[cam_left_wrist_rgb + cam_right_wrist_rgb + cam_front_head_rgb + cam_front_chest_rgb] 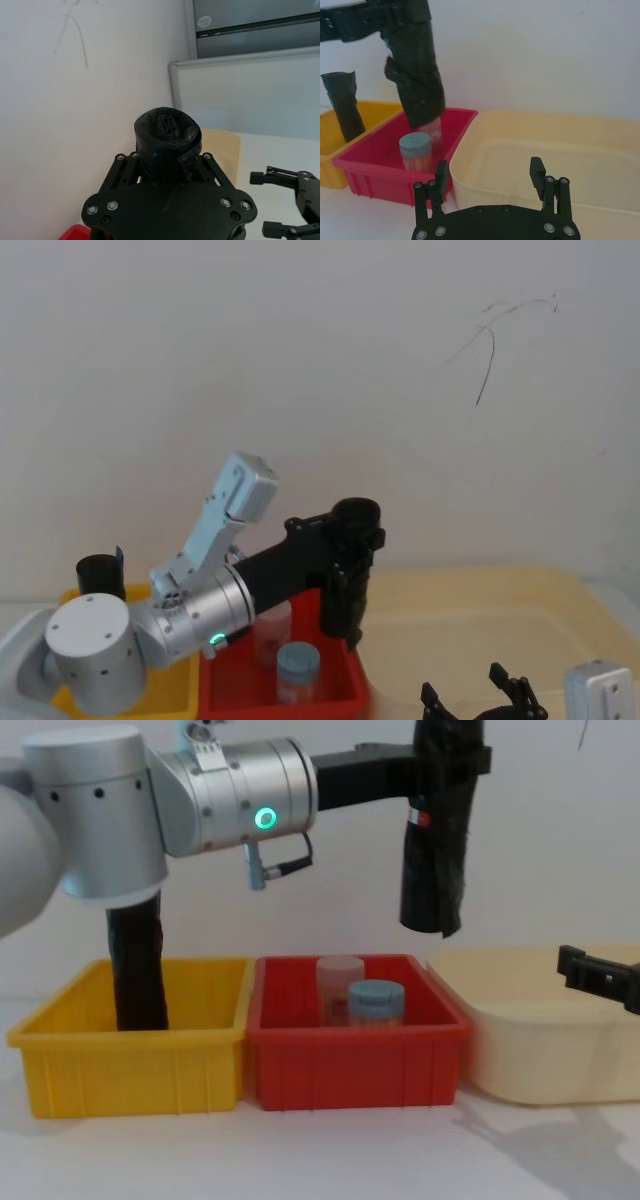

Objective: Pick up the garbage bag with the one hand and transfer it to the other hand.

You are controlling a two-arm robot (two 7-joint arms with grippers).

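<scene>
Head view: the left gripper clamps the garbage bag near its top, leaving the lower length free for a handover. Left wrist view: its 2 jaws pinch the roll. Right wrist view: the right gripper sits spread wide near the beige tub. Chest view: the bag hangs upright above the red bin.

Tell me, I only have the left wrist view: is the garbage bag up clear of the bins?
Observer: Yes. The garbage bag hangs upright from the left pincer, its bottom end well above the red bin.
Operator: Anything under it?
Observer: A blue-lidded jar and a taller jar stand in that bin, slightly left of the bag.
Operator: How high is the right pincer?
Observer: The right pincer is open, lower than the bag's bottom end, at about the cream tub's rim height.
</scene>
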